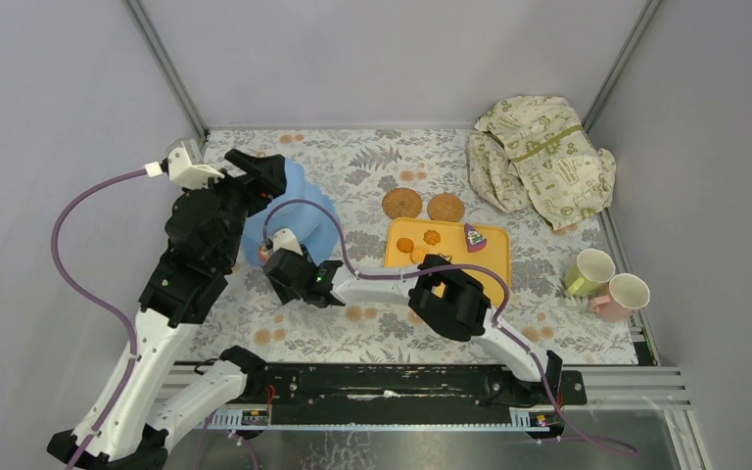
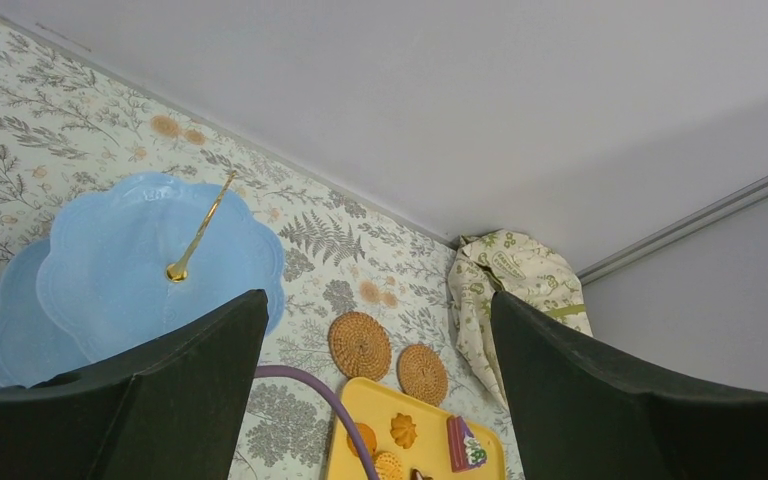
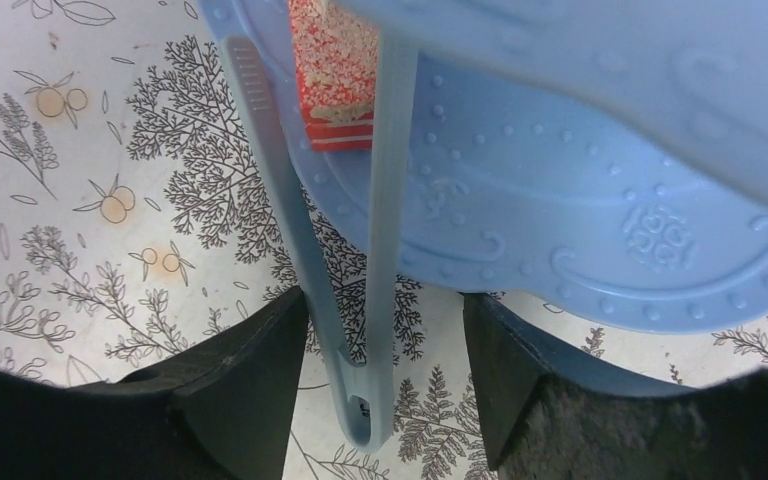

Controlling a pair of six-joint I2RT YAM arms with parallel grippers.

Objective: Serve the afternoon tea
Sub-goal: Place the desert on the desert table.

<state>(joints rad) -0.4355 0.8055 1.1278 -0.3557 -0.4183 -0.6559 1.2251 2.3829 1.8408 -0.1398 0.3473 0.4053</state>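
The table [image 1: 372, 166], under its leaf-print cover, is carrying everything. On its left half the light-blue three-tier stand [image 1: 318, 230] is standing upright with a gold handle on top, and the left arm is hanging right over it. In the far right corner the cream cloth [image 1: 539, 162] is lying crumpled. The yellow tray [image 1: 490, 250] is sitting mid-table, just right of the stand, and the right arm is reaching across the tray's near edge toward the stand's base.

The left pincer [image 2: 377, 305] is hovering above the top tier with its jaws spread wide, gripping nothing at all. The right pincer [image 3: 385, 298] is down low at the rim of the bottom tier, its jaws standing well apart. The light-blue tongs [image 3: 388, 200] are lying between its fingers. Their hinge end is close by the left finger, but the right finger is standing clear of them, so nothing is being squeezed.

Over at the right edge, the greenish cup [image 1: 589, 271] and the pink cup [image 1: 627, 296] are sitting side by side. The woven coaster [image 1: 402, 203] and the second coaster [image 1: 446, 207] are lying together just beyond the tray's far edge.

Smallest of all, the red-and-white pastry [image 3: 335, 80] is resting on the bottom tier between the tongs' open tips. On the tray, the orange biscuits [image 1: 405, 245] are clustering at its far left, and the purple slice [image 1: 473, 236] is sitting by the far edge.
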